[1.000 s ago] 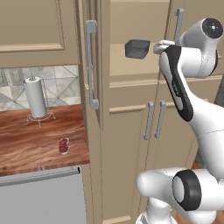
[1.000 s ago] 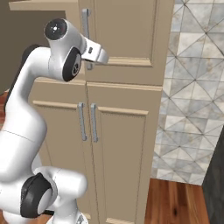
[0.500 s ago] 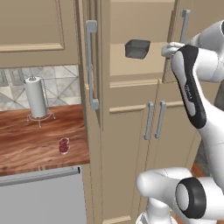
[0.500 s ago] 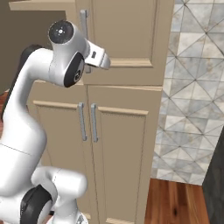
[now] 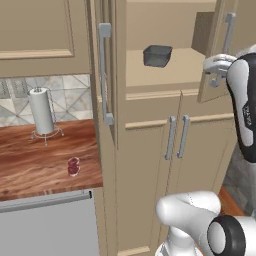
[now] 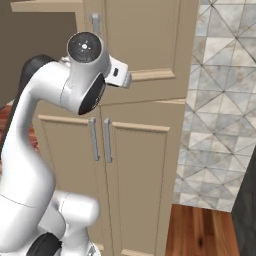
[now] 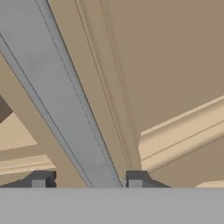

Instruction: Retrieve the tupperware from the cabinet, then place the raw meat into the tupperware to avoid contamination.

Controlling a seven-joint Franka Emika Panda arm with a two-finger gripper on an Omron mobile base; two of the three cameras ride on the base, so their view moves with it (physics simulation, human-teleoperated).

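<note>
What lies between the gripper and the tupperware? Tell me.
In the left base view, bare beige shelf inside the cabinet lies between the tupperware and the gripper, which sits at the right door's grey handle.

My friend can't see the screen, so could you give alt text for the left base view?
A white robot arm's tool is at the grey bar handle of a tall beige cabinet, its right upper door swung open on a dark grey tupperware on the shelf. On the wooden counter are raw meat and a paper-towel roll.
</note>
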